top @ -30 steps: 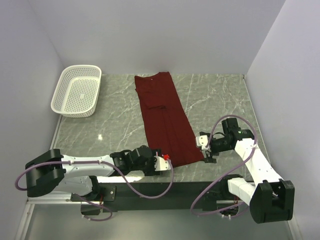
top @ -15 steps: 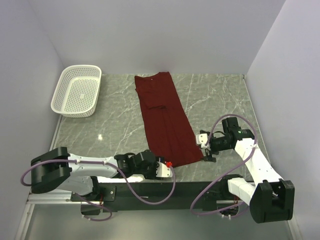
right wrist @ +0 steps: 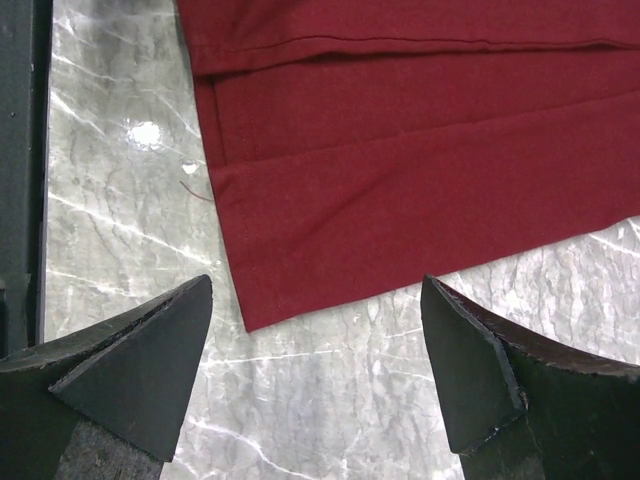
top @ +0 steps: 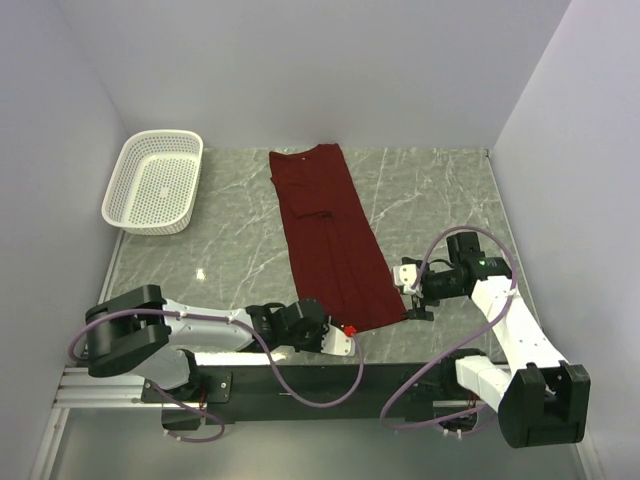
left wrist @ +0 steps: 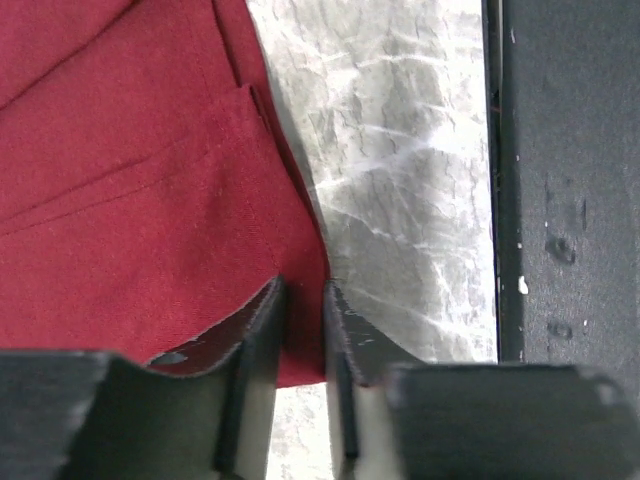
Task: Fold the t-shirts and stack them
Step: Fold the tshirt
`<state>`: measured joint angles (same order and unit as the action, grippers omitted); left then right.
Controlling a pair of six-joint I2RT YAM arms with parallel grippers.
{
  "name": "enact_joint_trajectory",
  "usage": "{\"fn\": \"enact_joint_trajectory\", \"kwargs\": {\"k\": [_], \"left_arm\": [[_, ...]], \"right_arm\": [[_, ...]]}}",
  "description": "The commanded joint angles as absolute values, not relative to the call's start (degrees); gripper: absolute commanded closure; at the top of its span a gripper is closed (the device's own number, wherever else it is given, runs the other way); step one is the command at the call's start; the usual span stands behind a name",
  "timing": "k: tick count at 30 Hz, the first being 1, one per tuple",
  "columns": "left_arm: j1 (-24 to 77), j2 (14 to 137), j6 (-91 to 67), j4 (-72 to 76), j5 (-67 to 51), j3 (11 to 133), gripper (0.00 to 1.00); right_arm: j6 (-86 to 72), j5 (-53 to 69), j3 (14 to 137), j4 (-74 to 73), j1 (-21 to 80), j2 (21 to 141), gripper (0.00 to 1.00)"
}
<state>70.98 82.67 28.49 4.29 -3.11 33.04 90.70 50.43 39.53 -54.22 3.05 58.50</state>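
Observation:
The maroon t-shirt [top: 325, 230] lies folded into a long strip on the marble table, collar at the far end. My left gripper [top: 347, 331] lies low at the strip's near left corner. In the left wrist view its jaws [left wrist: 300, 300] stand almost together with the cloth's corner [left wrist: 130, 180] between them. My right gripper [top: 412, 298] is open beside the strip's near right corner. In the right wrist view its wide-apart fingertips [right wrist: 315, 285] hover over bare marble just short of that corner [right wrist: 420, 140].
A white perforated basket [top: 155, 185] stands at the far left of the table. The table's dark front edge [left wrist: 570, 200] runs close beside the left gripper. Grey walls close in the left, right and back.
My left gripper has come down a little at the shirt's near left corner. The right gripper has barely moved. The shirt lies as before.

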Motion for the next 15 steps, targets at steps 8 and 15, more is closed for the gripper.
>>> {"fn": "enact_joint_trajectory", "kwargs": {"k": [8,15], "left_arm": [[71.37,80.34,29.71,2.72,-1.93,32.08,0.99],[71.37,77.96,28.92,2.9,-3.51,32.34,1.0]], "right_arm": [[93.16,50.98,41.04,-56.16,1.93,57.74,0.09],[102.64,52.47,40.43,-61.61,2.46,62.04,0.09]]}}
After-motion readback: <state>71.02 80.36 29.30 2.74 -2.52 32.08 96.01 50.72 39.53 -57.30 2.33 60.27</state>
